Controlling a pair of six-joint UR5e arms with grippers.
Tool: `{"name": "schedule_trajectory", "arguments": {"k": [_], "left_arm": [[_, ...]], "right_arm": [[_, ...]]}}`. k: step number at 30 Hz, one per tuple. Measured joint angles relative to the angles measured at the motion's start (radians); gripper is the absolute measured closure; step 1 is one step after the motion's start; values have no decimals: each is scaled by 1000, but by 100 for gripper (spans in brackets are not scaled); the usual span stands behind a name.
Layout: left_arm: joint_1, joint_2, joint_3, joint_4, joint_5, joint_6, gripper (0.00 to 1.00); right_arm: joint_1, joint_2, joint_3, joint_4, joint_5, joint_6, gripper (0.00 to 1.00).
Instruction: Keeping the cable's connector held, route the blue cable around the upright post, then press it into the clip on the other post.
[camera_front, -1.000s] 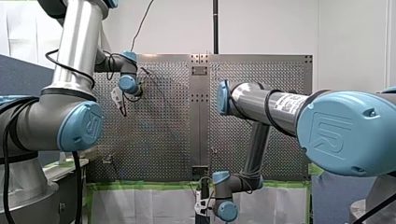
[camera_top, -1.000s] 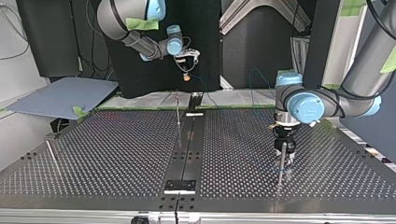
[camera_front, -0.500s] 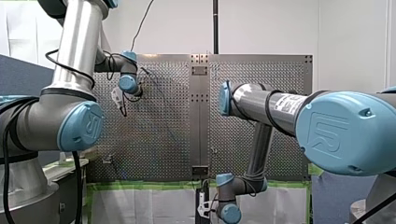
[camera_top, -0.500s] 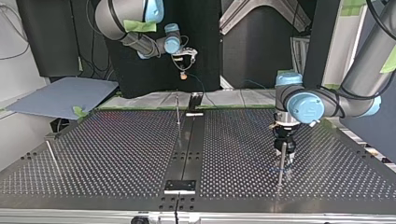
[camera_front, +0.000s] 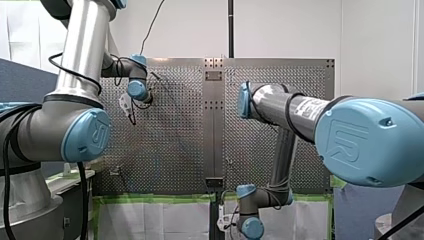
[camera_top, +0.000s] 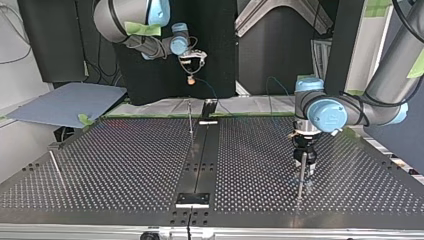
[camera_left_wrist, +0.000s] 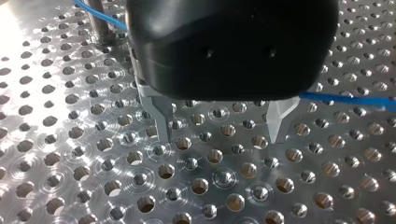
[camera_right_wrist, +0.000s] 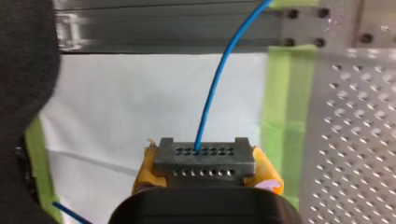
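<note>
The grey connector block (camera_right_wrist: 204, 161), clamped in my right arm's yellow-padded tool (camera_top: 190, 75), is held just off the counter's (camera_top: 125, 165) edge, so the thin blue cable (camera_right_wrist: 212, 88) is probably being pulled tight for routing, while my left arm's metal-fingered tool (camera_left_wrist: 219, 126) is held apart.

Raised "UR" mark — probably — on my right arm's blue cap (camera_front: 356, 145) and on my left arm's cap (camera_front: 89, 135).

Perf. table (camera_top: 125, 160): ctr rail (camera_top: 200, 155), upright post (camera_top: 300, 175), blue cable (camera_left_wrist: 345, 99).
</note>
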Motion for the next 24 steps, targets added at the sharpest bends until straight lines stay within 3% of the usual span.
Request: {"name": "schedule_trajectory", "arguments": {"k": [9, 16, 24], "left_arm": [[-2, 0, 0, -1, 0, -8, 0], [-5, 0, 0, -3, 0, -12, 0], [-6, 0, 0, -6, 0, -15, 0]], "right_arm": [[-10, -93, 93, -93, 16, -25, 100], [-12, -170, 170, -170, 23, -28, 100], [-14, -229, 257, -257, 74, -28, 100]]}}
